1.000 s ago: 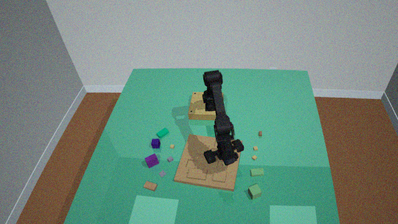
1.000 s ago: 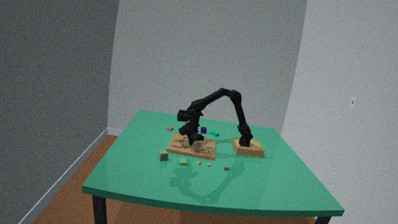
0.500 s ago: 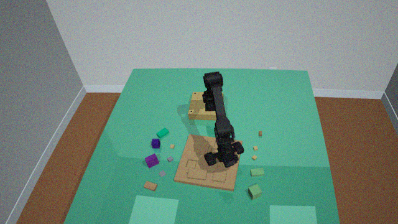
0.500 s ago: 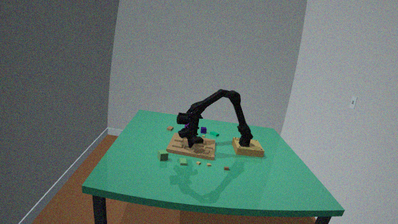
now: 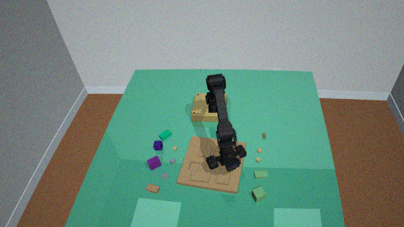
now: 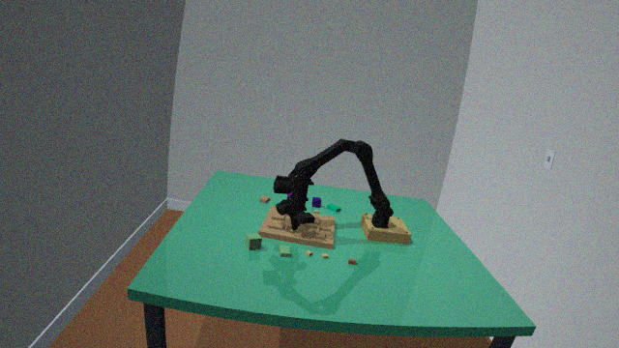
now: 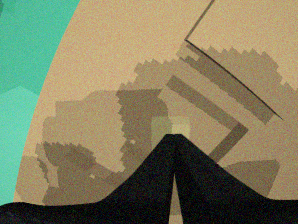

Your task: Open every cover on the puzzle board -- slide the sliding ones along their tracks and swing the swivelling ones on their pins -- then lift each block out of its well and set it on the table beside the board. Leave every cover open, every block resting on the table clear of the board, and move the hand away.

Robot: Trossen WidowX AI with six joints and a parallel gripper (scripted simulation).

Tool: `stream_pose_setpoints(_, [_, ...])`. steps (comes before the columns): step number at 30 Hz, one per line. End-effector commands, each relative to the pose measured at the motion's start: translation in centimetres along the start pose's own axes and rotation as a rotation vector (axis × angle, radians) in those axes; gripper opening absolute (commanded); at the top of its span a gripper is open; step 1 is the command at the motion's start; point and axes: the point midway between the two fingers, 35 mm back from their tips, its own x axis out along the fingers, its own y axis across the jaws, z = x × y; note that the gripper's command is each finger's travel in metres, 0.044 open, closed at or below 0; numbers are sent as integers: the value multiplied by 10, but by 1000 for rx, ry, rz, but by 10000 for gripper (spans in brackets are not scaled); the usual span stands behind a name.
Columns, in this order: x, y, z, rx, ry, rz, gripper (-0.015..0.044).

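My end effector (image 7: 174, 137) closed on nothing, tips low over the puzzle board (image 7: 100, 56), a small pale block (image 7: 181, 127) in its well just ahead of the tips, a cover's (image 7: 256, 23) edge further ahead to my right, green bench (image 7: 27, 36) off left

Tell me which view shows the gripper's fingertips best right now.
The wrist view: the gripper fills the lower frame, its fingers shut together with nothing between, low over the puzzle board. The top view shows only the hand's bulk over the board; the exterior view shows it small and dark.
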Motion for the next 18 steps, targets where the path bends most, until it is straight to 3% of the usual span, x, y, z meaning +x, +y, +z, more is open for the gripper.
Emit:
stream_pose_setpoints(1, [2, -4, 1, -20, 1, 1, 0])
stream_pose_setpoints(5, [2, -4, 1, -241, 1, 1, 0])
stream_pose_setpoints(13, [2, -7, 1, -123, 1, 1, 0])
stream_pose_setpoints(18, [-1, -7, 1, -420, 1, 1, 0])
